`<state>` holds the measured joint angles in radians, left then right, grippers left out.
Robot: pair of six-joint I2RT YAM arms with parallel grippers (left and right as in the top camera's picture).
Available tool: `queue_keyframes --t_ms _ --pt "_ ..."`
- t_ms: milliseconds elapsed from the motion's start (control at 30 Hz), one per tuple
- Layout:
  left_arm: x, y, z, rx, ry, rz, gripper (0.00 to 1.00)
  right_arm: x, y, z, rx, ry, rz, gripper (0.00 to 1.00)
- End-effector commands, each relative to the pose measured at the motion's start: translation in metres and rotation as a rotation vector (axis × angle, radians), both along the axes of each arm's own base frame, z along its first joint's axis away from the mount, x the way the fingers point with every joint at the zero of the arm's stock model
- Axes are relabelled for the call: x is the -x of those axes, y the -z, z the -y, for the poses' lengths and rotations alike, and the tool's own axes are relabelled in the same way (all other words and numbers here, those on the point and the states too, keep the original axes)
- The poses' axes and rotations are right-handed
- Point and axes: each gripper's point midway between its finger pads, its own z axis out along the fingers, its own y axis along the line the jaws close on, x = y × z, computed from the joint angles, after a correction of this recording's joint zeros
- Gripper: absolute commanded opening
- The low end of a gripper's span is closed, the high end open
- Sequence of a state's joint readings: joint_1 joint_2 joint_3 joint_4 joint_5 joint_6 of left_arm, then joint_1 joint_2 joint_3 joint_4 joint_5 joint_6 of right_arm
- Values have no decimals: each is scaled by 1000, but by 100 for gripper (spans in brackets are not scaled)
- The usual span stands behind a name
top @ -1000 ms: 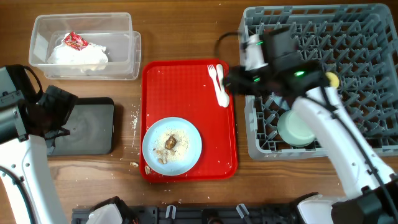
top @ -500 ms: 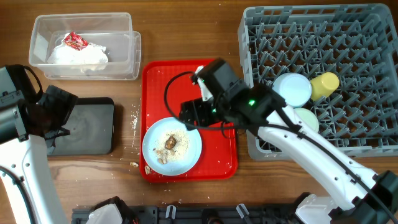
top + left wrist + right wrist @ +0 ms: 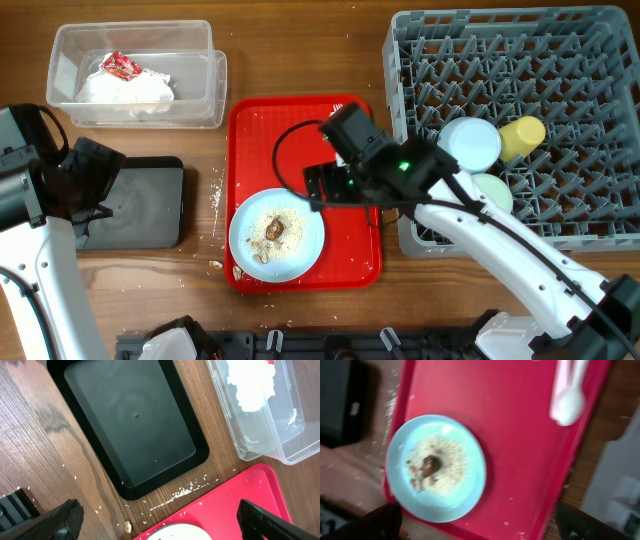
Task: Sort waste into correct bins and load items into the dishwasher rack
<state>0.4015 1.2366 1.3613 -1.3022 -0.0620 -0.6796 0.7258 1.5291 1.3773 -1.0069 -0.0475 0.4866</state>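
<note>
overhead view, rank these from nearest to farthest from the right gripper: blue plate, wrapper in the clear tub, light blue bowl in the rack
1. blue plate: right beside the right gripper, on the red tray.
2. light blue bowl: off to the image right, in the rack.
3. wrapper: far image upper left, in the clear tub.

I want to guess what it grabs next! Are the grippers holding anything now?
Left gripper: open, holding nothing.
Right gripper: open, holding nothing.
</note>
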Motion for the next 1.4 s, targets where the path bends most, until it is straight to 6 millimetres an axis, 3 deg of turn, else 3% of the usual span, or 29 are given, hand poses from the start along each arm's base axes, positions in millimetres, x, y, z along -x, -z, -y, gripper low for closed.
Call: queue_keyframes --t_ms 0,267,500,700,900,1367 --pt "2 -2 -2 -1 -20 8 100 -23 -41 50 -5 160 127 100" --pt "2 -2 -2 -1 -20 8 100 -36 -89 188 114 555 296 100" --pt "2 -2 -2 -1 -20 8 100 -30 -85 274 203 826 253 100" --pt "2 -2 -2 -1 -20 8 100 -13 -78 332 206 1032 187 100" --pt "2 -2 -2 -1 -20 9 100 0 -76 359 224 1131 160 100" --pt "-3 -3 1 18 -9 31 100 -8 -76 357 192 1122 177 100"
